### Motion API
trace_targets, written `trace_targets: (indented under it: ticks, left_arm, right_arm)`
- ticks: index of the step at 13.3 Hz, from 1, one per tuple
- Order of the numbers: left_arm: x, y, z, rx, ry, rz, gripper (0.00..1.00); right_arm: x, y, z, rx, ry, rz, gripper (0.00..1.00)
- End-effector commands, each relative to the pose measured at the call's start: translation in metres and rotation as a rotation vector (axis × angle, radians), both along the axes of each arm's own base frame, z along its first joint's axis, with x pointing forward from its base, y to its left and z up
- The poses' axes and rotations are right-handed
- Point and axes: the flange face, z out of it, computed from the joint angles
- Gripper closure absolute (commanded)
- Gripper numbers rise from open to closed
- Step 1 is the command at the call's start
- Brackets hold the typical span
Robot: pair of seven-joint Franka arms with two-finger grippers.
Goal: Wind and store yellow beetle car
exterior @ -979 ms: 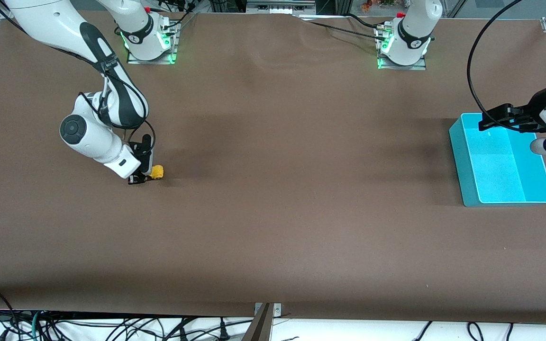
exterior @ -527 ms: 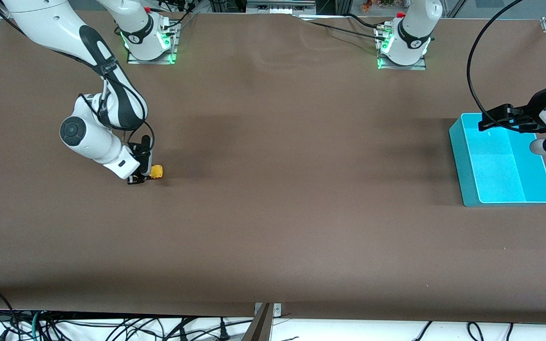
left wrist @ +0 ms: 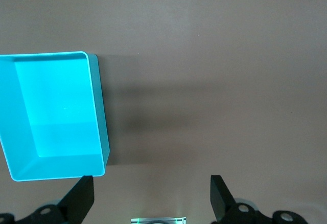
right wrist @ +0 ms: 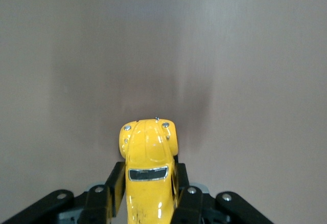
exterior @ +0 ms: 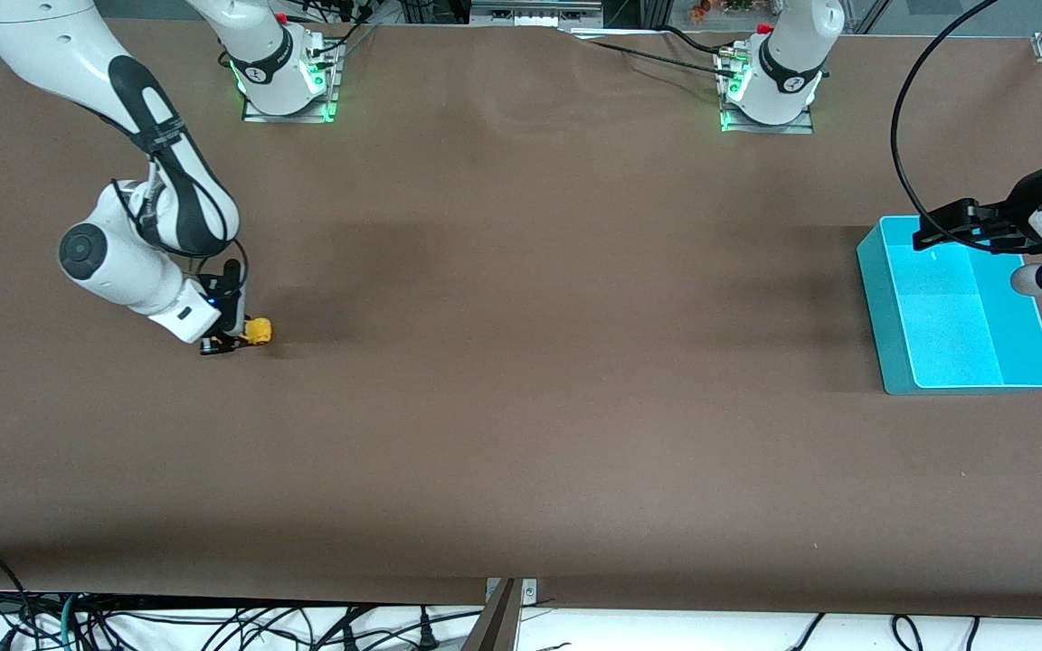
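We see the right hand point(exterior: 233, 338) down at the brown desk point(exterior: 521, 434) toward the right arm's end, its fingers point(right wrist: 115, 188) clamped on the flanks of the yellow beetle car point(exterior: 257, 332). In the right wrist view the car's rounded nose and dark windscreen jut out past the fingertips, low over the desk surface. Well apart, at the left arm's end, the turquoise bin point(exterior: 883, 316) sits on the desk. The left hand point(exterior: 942, 230) waits over the bin's rim nearest the robots' bases, its fingers point(left wrist: 82, 198) spread wide and holding nothing.
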Motion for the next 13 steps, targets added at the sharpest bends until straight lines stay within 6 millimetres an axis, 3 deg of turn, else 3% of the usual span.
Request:
trace_targets:
  ticks: [1, 4, 6, 8, 9, 11, 13]
  left_arm:
    - [-0.002, 0.0, 0.001, -0.011, 0.003, 0.007, 0.0]
    - [-0.002, 0.0, 0.001, -0.011, 0.003, 0.007, 0.0]
    - [-0.002, 0.0, 0.001, -0.011, 0.004, 0.009, 0.0]
    - [-0.002, 0.0, 0.002, -0.013, 0.002, 0.009, 0.0]
    - [-0.002, 0.0, 0.001, -0.014, 0.004, 0.009, 0.0]
    - [-0.002, 0.0, 0.002, -0.014, 0.002, 0.007, 0.0]
    - [-0.002, 0.0, 0.001, -0.014, 0.003, 0.007, 0.0]
  right_arm:
    - [-0.011, -0.052, -0.015, 0.012, 0.019, -0.01, 0.93]
    - [-0.013, -0.062, -0.016, 0.013, 0.022, -0.023, 0.91]
    - [-0.011, -0.061, -0.015, 0.014, 0.02, -0.029, 0.77]
    - [-0.01, -0.06, -0.013, 0.016, 0.022, -0.029, 0.44]
    - [-0.005, -0.06, -0.009, 0.016, 0.011, -0.025, 0.35]
    - [0.0, -0.057, -0.004, 0.024, 0.024, -0.026, 0.0]
    - [0.008, -0.051, 0.01, 0.033, 0.041, -0.052, 0.0]
